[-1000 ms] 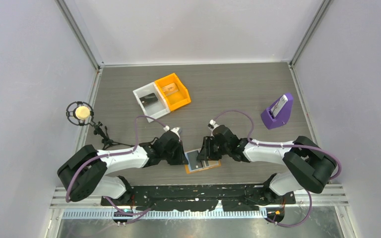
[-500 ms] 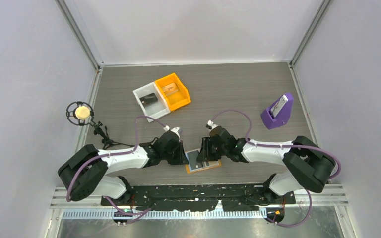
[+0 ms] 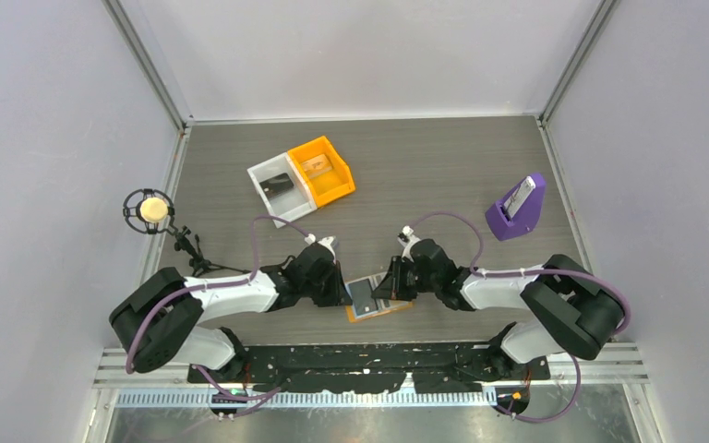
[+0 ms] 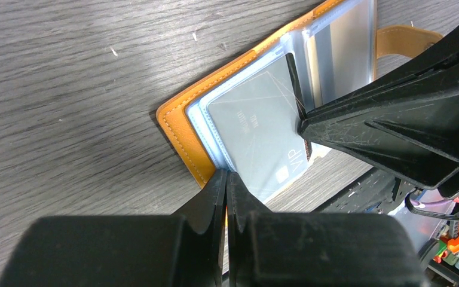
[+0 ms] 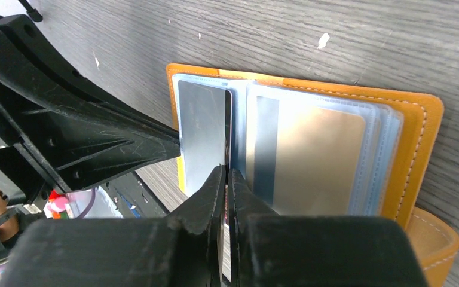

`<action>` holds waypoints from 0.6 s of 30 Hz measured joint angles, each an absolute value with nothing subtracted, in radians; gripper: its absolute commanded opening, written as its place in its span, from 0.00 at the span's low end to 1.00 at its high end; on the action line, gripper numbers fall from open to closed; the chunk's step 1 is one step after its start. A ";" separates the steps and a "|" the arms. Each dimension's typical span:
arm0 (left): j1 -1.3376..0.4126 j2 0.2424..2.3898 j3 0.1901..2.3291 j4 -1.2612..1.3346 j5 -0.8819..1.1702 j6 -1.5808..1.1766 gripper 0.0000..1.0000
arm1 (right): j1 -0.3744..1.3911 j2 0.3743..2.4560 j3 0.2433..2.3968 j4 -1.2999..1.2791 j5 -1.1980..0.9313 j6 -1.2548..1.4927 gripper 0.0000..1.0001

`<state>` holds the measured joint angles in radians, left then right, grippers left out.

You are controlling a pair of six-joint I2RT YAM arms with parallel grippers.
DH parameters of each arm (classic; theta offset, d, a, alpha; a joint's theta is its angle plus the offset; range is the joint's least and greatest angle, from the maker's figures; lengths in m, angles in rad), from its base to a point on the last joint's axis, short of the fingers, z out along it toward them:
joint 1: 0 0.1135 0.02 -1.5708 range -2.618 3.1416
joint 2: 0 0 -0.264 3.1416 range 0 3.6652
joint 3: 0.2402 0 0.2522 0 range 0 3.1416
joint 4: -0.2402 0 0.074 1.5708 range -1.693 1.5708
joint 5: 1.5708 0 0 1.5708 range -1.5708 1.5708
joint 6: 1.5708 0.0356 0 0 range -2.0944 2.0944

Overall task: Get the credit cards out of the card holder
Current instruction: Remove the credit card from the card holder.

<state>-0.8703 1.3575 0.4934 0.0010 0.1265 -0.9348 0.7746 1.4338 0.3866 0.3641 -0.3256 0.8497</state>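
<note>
the small flat orange card holder [image 3: 376,305] lies open on the grey wood-grain desk [image 3: 443,175], directly between the two grippers. its light blue plastic pocket panels face up. a silver-grey card [image 4: 254,131] with "vip" lettering sits in the holder's left page, and a gold card [image 5: 320,155] sits sleeved in its right page. an orange strap tab [image 5: 433,245] sticks out from the holder's right edge.

the left gripper [image 4: 227,179] is at the holder's left side, its jaws closed, the tips meeting at the outer rim of the left page. the right gripper [image 5: 227,173] is over the holder's middle fold, its jaws also closed, right on the silver-grey card's inner edge; whether that edge is pinched between them cannot be told.

a white bin [image 3: 280,187] and an orange plastic bin [image 3: 323,170] stand side by side well beyond the holder.
</note>
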 measured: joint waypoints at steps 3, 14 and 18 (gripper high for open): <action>-0.870 1.363 0.494 0.007 0.129 -0.936 0.03 | 0.765 1.416 0.370 0.380 -0.336 0.850 0.05; -0.871 1.381 0.508 0.010 0.133 -0.936 0.03 | 0.712 1.312 0.336 0.361 -0.380 0.838 0.05; -0.871 1.382 0.510 0.008 0.133 -0.936 0.03 | 0.694 1.275 0.335 0.319 -0.385 0.818 0.05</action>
